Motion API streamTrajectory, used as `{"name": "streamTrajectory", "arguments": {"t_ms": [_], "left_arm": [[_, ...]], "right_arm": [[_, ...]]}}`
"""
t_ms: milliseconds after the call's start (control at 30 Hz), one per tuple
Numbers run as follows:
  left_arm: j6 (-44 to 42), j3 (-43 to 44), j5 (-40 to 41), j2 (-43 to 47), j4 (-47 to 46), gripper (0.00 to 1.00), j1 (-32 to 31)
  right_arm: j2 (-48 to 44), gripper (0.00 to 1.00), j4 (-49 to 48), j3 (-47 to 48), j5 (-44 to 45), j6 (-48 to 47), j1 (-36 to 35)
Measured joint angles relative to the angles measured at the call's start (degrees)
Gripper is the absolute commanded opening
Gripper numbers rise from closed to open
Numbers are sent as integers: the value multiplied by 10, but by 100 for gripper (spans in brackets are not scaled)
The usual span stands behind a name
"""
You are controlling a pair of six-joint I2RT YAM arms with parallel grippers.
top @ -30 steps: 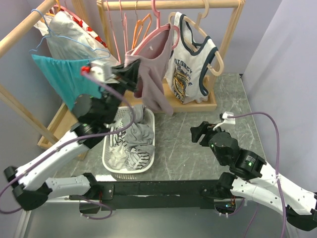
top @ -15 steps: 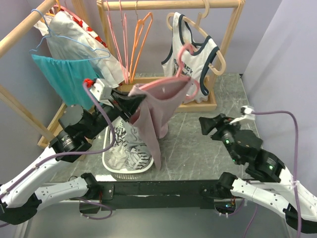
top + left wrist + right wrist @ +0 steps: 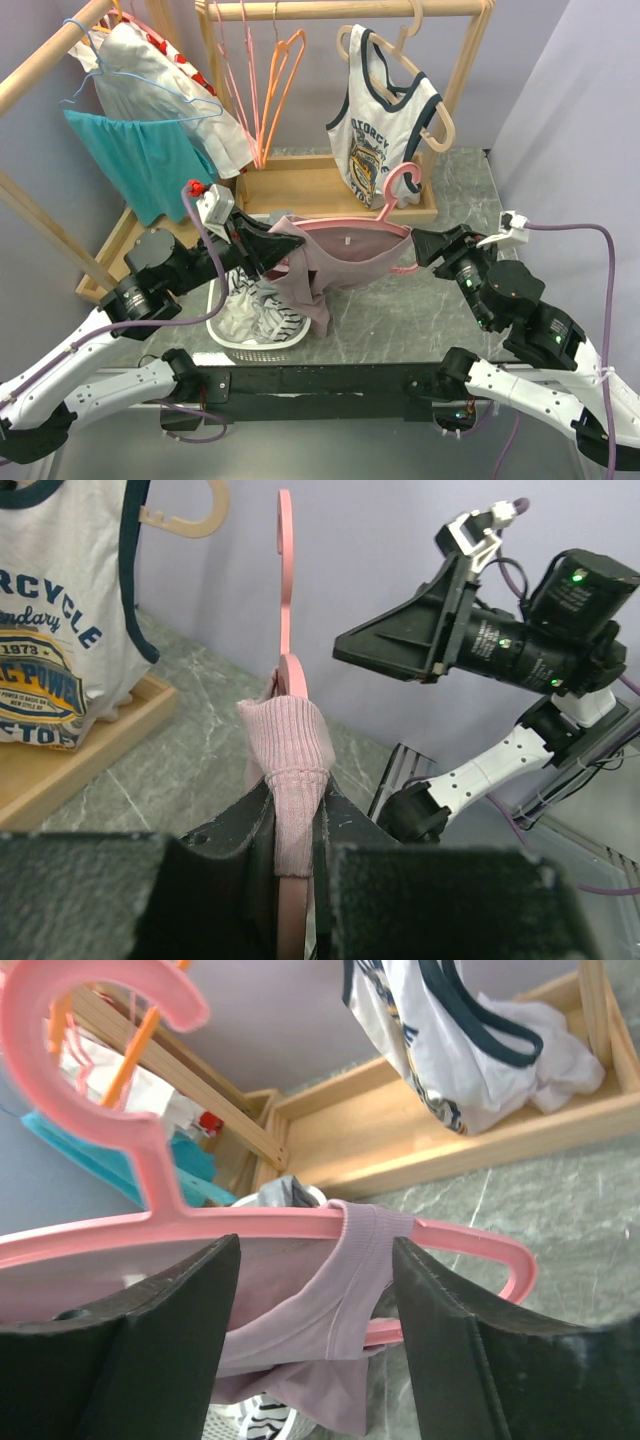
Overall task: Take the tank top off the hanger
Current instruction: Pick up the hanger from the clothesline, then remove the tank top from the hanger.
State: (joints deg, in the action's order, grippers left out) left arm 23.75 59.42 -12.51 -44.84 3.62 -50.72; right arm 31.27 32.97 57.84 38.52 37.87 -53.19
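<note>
A mauve tank top (image 3: pixel 312 282) hangs on a pink hanger (image 3: pixel 350 227) held level above the table, its hook (image 3: pixel 402 183) pointing up. My left gripper (image 3: pixel 262 243) is shut on the hanger's left end, pinching one ribbed strap (image 3: pixel 290 750) against the bar (image 3: pixel 285 590). My right gripper (image 3: pixel 428 246) is open at the hanger's right end. In the right wrist view its fingers (image 3: pixel 170 1350) stand on either side of the other strap (image 3: pixel 340 1290) without touching it, and the hanger's bar (image 3: pixel 150 1225) runs across just beyond them.
A white basket (image 3: pixel 222 325) of crumpled clothes sits under the tank top. Behind stands a wooden rack (image 3: pixel 300 188) with a white printed top (image 3: pixel 385 120), bare orange and pink hangers (image 3: pixel 270 80), and a teal garment (image 3: pixel 130 155) at the left.
The left arm has carried the hanger and tank top off the rail, down and forward, turning it level. The right gripper has risen to the hanger's right end and narrowed slightly.
</note>
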Motion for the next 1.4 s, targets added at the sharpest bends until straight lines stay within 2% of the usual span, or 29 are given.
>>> {"name": "streamTrajectory", "arguments": {"t_ms": [167,400,533,633,733,767,833,867,933,967,1200,1400], "left_arm": [[7,-3,-3,12,-7,1,0],[8,-3,-8,16,-10,1,0],[10,-3,-8,17,-11,1,0],[10,-3,-7,18,-12,1,0],[10,-3,-3,20,-12,1,0],[10,-3,-1,20,-11,1,0],[10,-3,0,20,-11,1,0],[10,-3,1,20,-10,1,0],[10,-3,3,20,-10,1,0],[10,-3,3,20,-10,1,0],[6,0,6,18,-4,1,0],[-2,10,7,20,14,1,0]], "right_arm": [[18,61,18,-2,0,45,0],[25,64,16,-13,-5,89,6],[37,61,0,-22,-10,93,11],[54,52,0,-23,-24,100,33],[70,38,1,-23,-42,104,54],[74,30,0,-23,-50,105,60],[76,26,-5,-24,-65,103,69],[76,17,-7,-25,-70,103,73],[79,10,-11,-28,-82,103,84],[79,2,-11,-29,-85,100,88],[73,0,-8,-33,-94,92,123],[61,0,16,-33,-94,70,209]]}}
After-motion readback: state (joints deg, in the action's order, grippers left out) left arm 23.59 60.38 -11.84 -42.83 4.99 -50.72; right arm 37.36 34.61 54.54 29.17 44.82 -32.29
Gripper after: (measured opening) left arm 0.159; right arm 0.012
